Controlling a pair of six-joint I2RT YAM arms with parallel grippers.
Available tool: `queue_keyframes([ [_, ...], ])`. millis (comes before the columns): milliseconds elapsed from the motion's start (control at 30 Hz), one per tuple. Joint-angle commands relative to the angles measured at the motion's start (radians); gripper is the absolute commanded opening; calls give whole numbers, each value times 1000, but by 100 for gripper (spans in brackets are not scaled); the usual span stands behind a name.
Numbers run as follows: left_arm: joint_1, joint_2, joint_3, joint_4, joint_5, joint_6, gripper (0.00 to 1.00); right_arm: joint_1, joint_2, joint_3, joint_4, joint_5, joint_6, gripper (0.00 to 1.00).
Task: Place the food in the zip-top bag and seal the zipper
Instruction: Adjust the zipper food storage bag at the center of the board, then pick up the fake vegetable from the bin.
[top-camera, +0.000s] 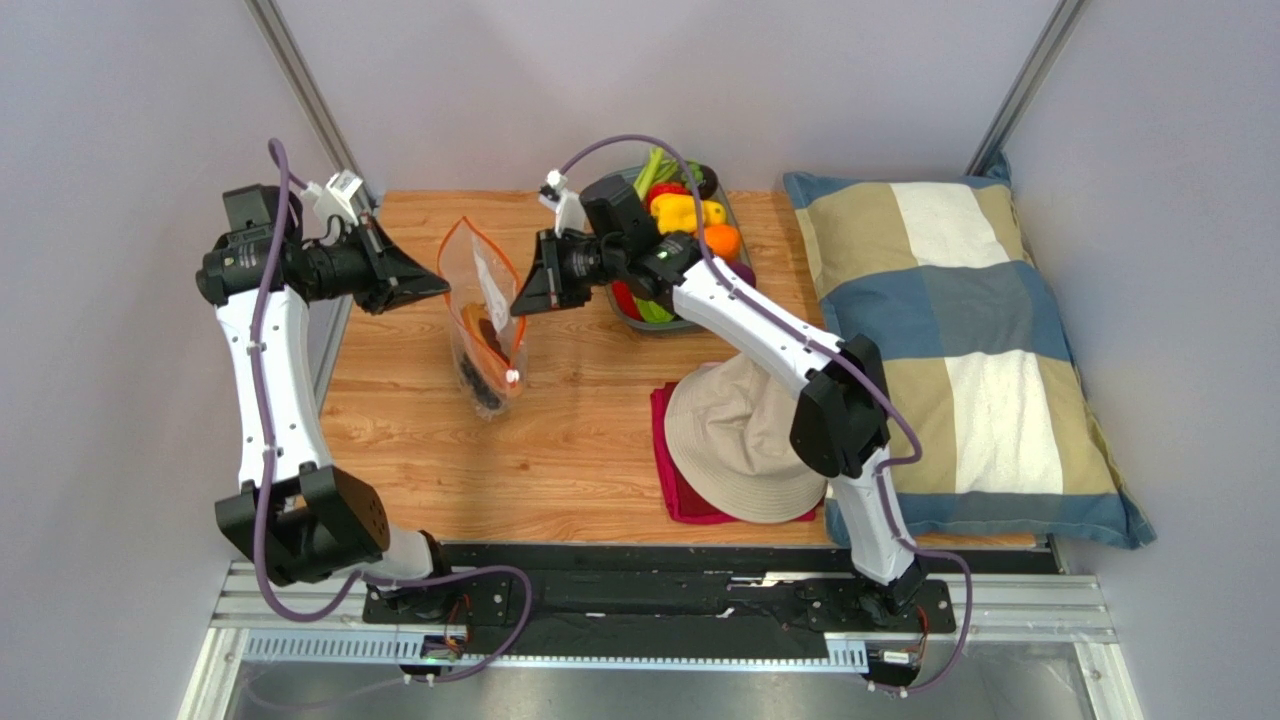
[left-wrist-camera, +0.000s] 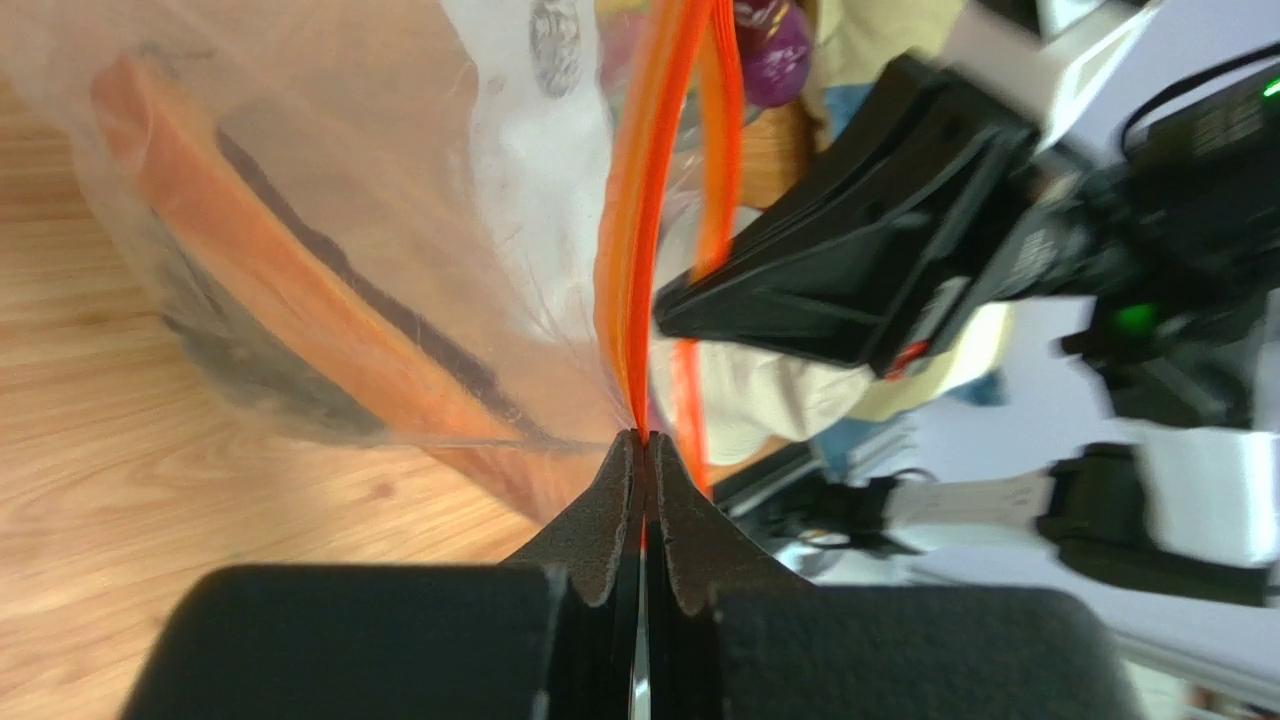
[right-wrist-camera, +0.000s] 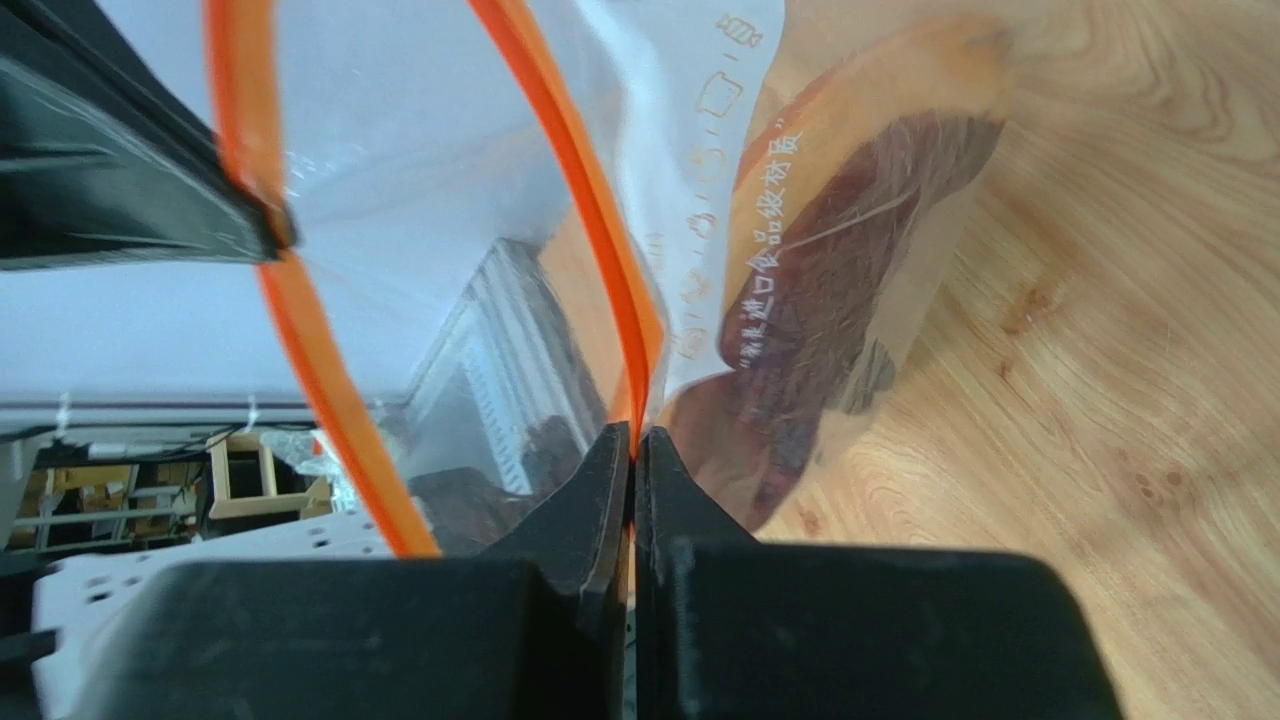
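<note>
The clear zip-top bag (top-camera: 484, 323) hangs above the wooden table between my two grippers, its mouth up. My left gripper (top-camera: 439, 281) is shut on the orange zipper (left-wrist-camera: 643, 255) at the bag's left end. My right gripper (top-camera: 519, 297) is shut on the zipper (right-wrist-camera: 601, 240) at the right end. The two orange strips stand apart in the right wrist view. Inside the bag lie a long bun with a dark red-brown filling and a black item (right-wrist-camera: 842, 285). More food (top-camera: 684, 210) sits in the grey bowl (top-camera: 661, 318) behind my right arm.
A beige hat (top-camera: 744, 435) lies on a red cloth (top-camera: 669, 480) at centre right. A checked blue, beige and white pillow (top-camera: 962, 345) fills the right side. Grey walls stand on both sides.
</note>
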Motion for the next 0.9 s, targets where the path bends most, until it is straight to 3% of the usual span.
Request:
queue_keyframes([
  [0,-77,-65,72,-172,-200,174,0,-24,-58,53,-60,-70,-60,0],
  [133,-131,-35,30,-153,-254,175,0,-35,22,127,-180,-74,-144,0],
  [400,-146,90,43,-14,-259,120,0,-55,7,72,-205,-1,-260,1],
  [667,-157,131,66,32,-195,91,0,-135,-82,62,-171,58,-324,64],
  [733,-157,136,66,35,-182,88,0,-156,-105,36,-170,107,-396,69],
  [867,-159,145,77,44,-179,91,0,-173,-145,-25,-166,351,-511,71],
])
